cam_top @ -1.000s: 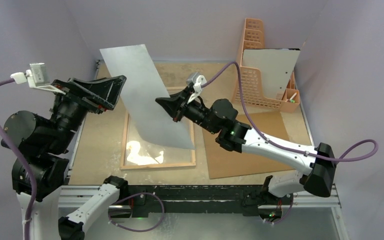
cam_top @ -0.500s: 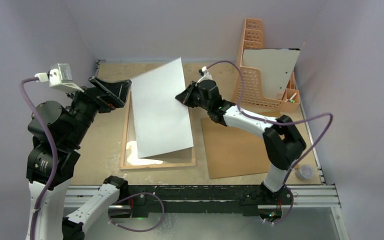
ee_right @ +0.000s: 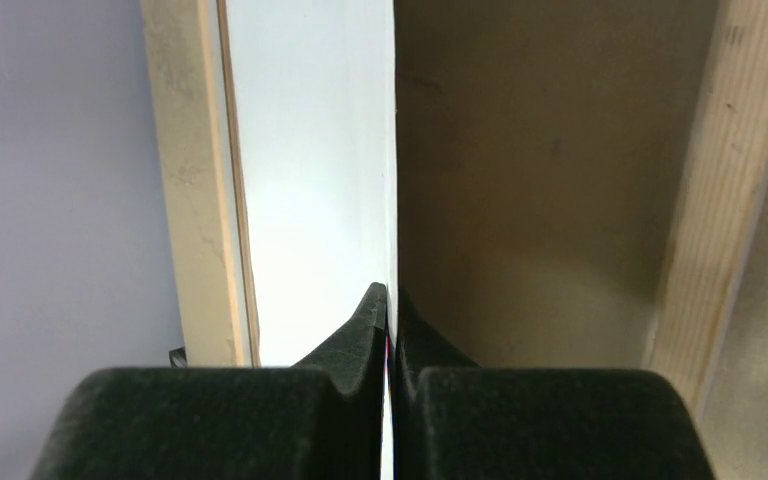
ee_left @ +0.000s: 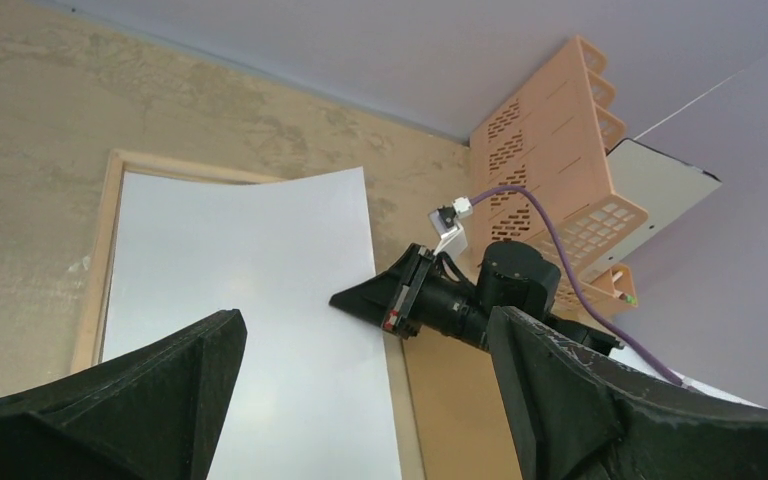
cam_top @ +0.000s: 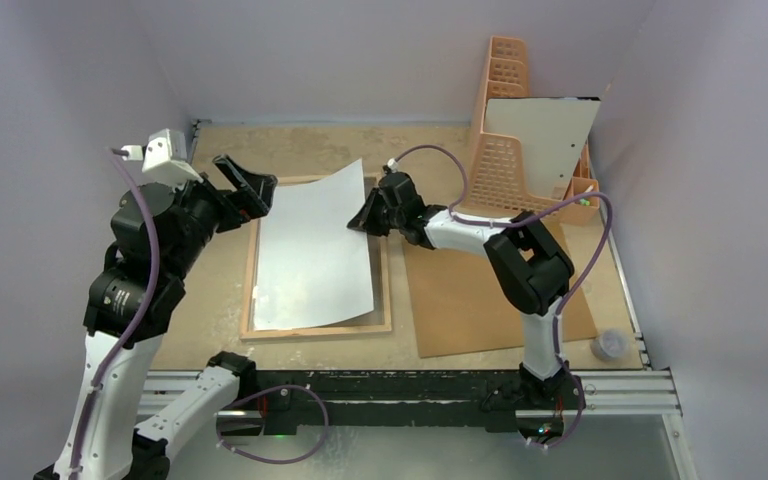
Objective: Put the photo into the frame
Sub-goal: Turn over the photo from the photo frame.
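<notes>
1. Writing: only a small red mark (ee_left: 392,322) on the body of the right hand (ee_left: 336,298), too small to read.
2. Photo (cam_top: 315,250): plain white sheet, blank side up, left of centre in the top view. Laid over the frame (cam_top: 250,300), with the lower edge down inside the wood rim. Upper right corner raised and slightly curled, reaching past the frame's top rim.
3. Frame: flat on the desk (cam_top: 200,290), light wood rim facing up, left and lower rims showing beside the sheet.
4. Right hand: centre of the top view, just right of the sheet. Fingers pressed together on the photo's right edge, high up near the raised corner. In the right wrist view, the sheet seen edge-on in the slit between the two fingertips (ee_right: 372,310), with the white face to the left, a shaded brown surface to the right and wood rim on both sides.
5. Left hand (cam_top: 260,195): upper left of the top view, over the frame's upper left corner and just beside the photo's left edge. Fingers spread wide and free of the sheet. In the left wrist view, sheet and right hand visible between them.
6. Elsewhere: brown backing board (cam_top: 480,310) flat on the desk just right of the frame; orange rack (cam_top: 505,100) at upper right, with a white panel (cam_top: 540,130) leaning in it.
</notes>
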Controlling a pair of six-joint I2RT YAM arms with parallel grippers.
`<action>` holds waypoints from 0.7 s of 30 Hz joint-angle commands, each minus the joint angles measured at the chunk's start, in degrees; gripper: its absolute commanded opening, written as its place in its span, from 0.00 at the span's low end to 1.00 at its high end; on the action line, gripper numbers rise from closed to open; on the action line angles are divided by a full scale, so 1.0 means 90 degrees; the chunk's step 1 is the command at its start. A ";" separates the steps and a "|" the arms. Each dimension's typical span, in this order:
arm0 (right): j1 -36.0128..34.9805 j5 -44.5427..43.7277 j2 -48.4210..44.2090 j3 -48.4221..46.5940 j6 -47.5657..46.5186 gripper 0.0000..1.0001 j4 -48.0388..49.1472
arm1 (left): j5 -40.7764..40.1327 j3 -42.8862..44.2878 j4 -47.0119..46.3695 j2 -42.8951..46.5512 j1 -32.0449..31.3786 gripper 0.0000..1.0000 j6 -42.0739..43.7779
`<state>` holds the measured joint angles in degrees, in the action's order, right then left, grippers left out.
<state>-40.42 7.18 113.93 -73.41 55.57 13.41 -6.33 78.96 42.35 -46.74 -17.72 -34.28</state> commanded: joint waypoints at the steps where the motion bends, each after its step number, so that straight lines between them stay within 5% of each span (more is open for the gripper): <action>1: -0.0002 0.0095 0.0150 -0.0297 0.0143 0.00 0.0143 | -0.0147 -0.0111 0.0089 -0.0087 0.0035 0.97 0.0001; 21: -0.0007 -0.0749 0.0105 -0.0004 0.0140 0.00 0.0323 | -0.0097 -0.0506 0.0159 -0.0167 0.0035 0.96 -0.0119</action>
<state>-40.45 3.66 116.55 -73.67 56.16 14.50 -6.85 75.07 44.47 -48.27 -17.74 -34.89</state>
